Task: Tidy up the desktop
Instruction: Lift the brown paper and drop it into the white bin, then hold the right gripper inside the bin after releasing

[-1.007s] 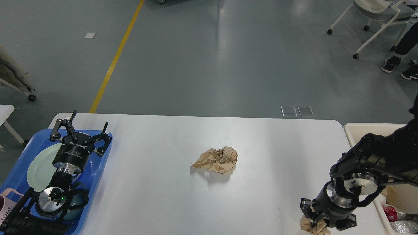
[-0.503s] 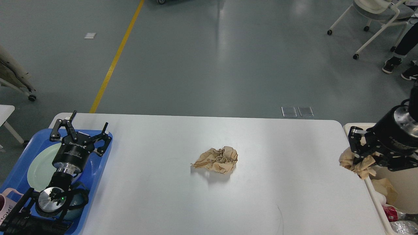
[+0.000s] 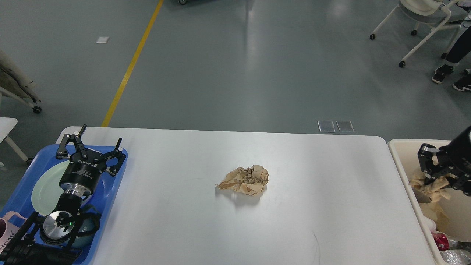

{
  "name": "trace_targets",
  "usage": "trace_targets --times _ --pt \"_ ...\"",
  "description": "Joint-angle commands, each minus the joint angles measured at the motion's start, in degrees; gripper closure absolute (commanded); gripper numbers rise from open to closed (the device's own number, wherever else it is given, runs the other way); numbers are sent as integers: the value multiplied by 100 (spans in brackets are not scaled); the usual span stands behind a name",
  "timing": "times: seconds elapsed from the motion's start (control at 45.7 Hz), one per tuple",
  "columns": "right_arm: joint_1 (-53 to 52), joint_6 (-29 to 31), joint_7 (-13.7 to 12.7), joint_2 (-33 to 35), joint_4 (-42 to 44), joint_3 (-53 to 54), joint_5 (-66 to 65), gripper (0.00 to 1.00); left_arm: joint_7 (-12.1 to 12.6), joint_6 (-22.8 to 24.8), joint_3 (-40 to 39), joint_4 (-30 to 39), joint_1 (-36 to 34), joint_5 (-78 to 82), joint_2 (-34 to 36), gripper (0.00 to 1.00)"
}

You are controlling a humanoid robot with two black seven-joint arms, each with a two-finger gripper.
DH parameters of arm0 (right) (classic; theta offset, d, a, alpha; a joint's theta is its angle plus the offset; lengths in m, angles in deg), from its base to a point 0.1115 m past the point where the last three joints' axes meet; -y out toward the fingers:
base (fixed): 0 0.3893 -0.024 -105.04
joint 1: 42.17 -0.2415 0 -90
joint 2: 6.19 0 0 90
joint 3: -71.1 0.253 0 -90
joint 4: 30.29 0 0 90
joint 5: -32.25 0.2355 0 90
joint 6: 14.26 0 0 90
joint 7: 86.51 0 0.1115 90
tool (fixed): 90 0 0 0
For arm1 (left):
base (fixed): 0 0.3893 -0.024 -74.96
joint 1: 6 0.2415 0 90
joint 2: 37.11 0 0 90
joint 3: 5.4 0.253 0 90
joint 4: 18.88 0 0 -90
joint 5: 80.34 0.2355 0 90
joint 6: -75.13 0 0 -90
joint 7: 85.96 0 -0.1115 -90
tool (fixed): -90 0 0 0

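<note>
The desk (image 3: pixel 206 221) runs out of view at its near edge, so its near corners cannot be seen. Past the desk's right edge, the right gripper (image 3: pixel 436 176) is partly cut off, its arm out of view. The left arm hides part of the pale plate (image 3: pixel 46 186) at the desk's left edge.
</note>
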Motion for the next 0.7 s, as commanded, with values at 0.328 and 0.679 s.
trace_targets --times 0.328,0.679 --pt "4290 -1106 8 1171 3625 1079 69 100 0 0 -9 1 8 0 0 3" --pt "8395 -1167 -54 144 7526 2819 87 100 0 0 -9 1 8 0 0 3"
